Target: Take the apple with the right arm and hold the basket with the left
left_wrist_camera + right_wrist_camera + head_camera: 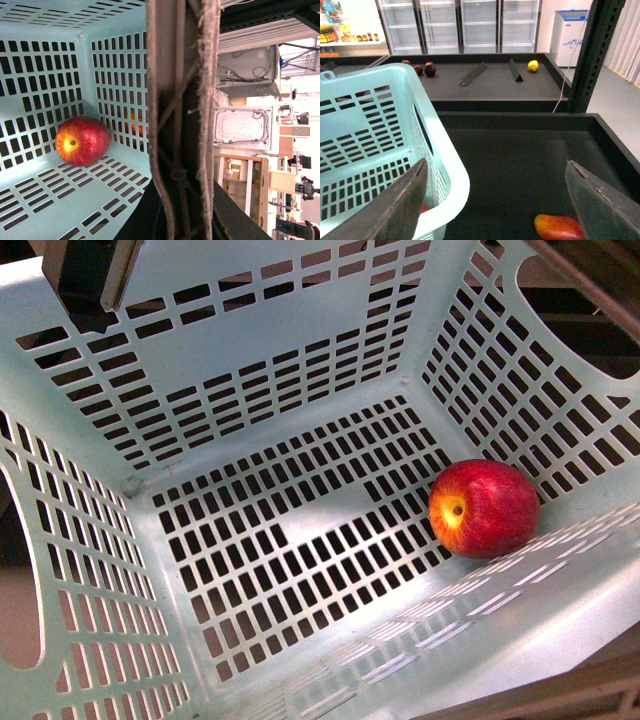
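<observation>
The apple [484, 508], red with a yellow patch around its stem, lies on the slotted floor of the mint-turquoise basket [220, 350], against the wall on the right. It also shows in the left wrist view [82, 141]. My left gripper [182, 60], black, is shut on the basket's handle. My right gripper [495, 200] is open and empty, outside the basket [365, 125], next to its rounded corner and above a black tray. A bit of red [423, 207] shows through the basket's wall there.
An elongated orange-yellow fruit [560, 227] lies on the black tray floor [520, 160] under my right gripper. A further black tray holds dark purple fruit [425, 69], a yellow fruit [533, 65] and dividers [472, 74]. A black post [592, 55] stands at the right.
</observation>
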`<state>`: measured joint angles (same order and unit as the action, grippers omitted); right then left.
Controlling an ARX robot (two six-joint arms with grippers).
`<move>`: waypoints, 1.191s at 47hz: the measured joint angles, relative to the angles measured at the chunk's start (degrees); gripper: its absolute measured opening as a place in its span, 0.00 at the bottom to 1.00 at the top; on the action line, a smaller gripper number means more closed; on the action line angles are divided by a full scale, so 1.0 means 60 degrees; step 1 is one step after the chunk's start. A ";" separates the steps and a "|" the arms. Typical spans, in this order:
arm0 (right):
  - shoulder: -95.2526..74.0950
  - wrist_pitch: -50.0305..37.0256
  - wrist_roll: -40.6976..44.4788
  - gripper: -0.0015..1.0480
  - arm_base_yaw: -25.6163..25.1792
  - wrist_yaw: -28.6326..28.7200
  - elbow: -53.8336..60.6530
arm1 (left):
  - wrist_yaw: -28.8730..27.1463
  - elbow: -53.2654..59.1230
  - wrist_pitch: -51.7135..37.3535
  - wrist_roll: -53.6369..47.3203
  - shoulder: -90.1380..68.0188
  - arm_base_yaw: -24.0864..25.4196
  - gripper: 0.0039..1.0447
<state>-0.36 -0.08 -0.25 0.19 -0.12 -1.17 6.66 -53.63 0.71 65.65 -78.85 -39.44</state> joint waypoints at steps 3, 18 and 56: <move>0.0000 0.0000 -0.0004 0.92 0.0000 0.0000 0.0000 | 0.0000 0.0000 0.0000 0.0004 0.0000 0.0000 0.07; 0.0007 0.0000 0.0000 0.91 0.0000 0.0000 0.0000 | -0.2084 -0.0226 0.0186 -0.0007 -0.0240 0.0386 0.07; 0.0007 0.0000 0.0004 0.91 0.0000 -0.0004 0.0000 | -0.2011 0.2127 -0.2200 0.3133 -0.1075 0.5563 0.07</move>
<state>-0.32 -0.08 -0.23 0.19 -0.14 -1.17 -5.41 -40.86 -12.49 84.44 -85.30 -6.07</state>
